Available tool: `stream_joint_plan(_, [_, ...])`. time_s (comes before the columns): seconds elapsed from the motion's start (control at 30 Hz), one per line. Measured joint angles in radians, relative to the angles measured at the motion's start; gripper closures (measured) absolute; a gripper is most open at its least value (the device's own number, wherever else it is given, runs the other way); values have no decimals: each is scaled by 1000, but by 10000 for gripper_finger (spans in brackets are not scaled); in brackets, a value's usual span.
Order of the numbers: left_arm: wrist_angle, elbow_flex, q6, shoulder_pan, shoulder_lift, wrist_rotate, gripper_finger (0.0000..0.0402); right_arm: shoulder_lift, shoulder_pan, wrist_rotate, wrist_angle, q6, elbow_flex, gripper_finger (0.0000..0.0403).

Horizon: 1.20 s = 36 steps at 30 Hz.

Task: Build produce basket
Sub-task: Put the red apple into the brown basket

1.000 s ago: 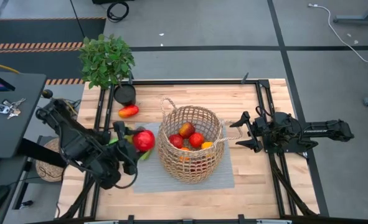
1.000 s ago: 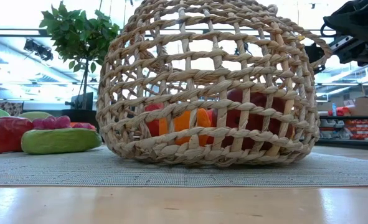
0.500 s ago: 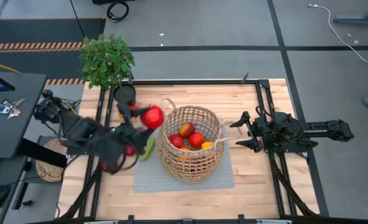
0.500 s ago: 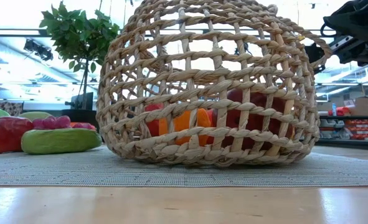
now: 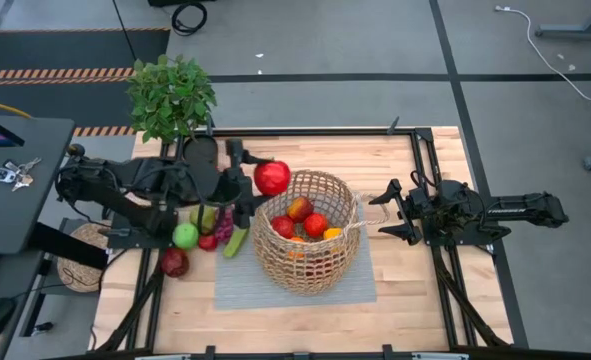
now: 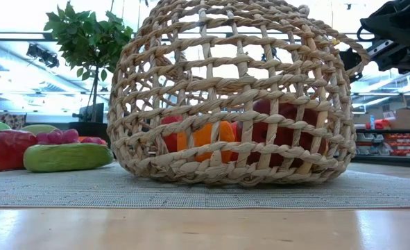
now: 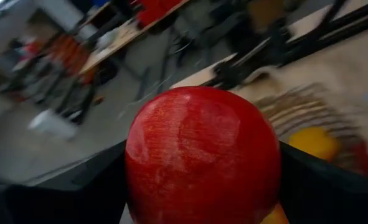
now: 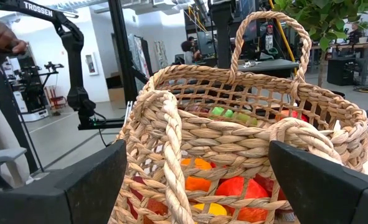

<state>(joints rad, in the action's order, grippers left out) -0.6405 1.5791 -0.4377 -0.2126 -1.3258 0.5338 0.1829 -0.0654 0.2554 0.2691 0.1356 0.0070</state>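
Note:
The tan wicker basket [image 5: 306,230] stands on a grey mat [image 5: 275,290] and holds red apples, an orange and a lemon. My left gripper [image 5: 267,180] is shut on a red apple [image 5: 272,178] just outside the basket's far-left rim. A green apple [image 5: 185,235], a dark red apple [image 5: 174,262], purple grapes [image 5: 218,231] and a cucumber [image 5: 237,241] lie left of the basket. My right gripper [image 5: 385,212] is open at the basket's right side. Its fingers stand either side of the loop handle [image 8: 169,134] without touching it. My left gripper pinches the red apple [image 7: 202,155] between its two fingers, one on each opposite side [image 7: 132,168]. The fingers come about level from the table's left. The apple is lifted clear of the table, beside the basket's far-left rim.
A leafy plant [image 5: 171,95] in a black pot [image 5: 201,150] stands at the table's far left corner, close behind my left arm. In the low view the cucumber [image 6: 66,157] and grapes [image 6: 60,135] lie left of the basket [image 6: 232,97]. Bare wood lies near the front edge.
My left gripper has carried the red apple from the mat left of the basket toward the table's far edge and to the right, up to the basket's far-left rim. The arm has swung round, uncovering the fruit on the mat. My right arm has kept still.

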Motion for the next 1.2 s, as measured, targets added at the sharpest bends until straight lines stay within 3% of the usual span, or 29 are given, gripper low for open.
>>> stream_joint_plan(0.3, [9, 0, 66, 112, -4, -201, 69, 0, 0, 0, 0, 0, 0, 9])
stream_joint_plan(0.5, [9, 0, 20, 204, -102, -302, 69, 0, 0, 0, 0, 0, 0, 9])
stream_joint_plan(0.9, [126, 0, -726, 225, -294, -279, 69, 0, 0, 0, 0, 0, 0, 9])
stream_joint_plan(1.1, [57, 0, -1143, 181, -338, -145, 69, 0, 0, 0, 7, 0, 0, 9])
stream_joint_plan(1.2, [33, 0, -1256, 170, -351, -109, 69, 0, 0, 0, 9, 0, 0, 9])
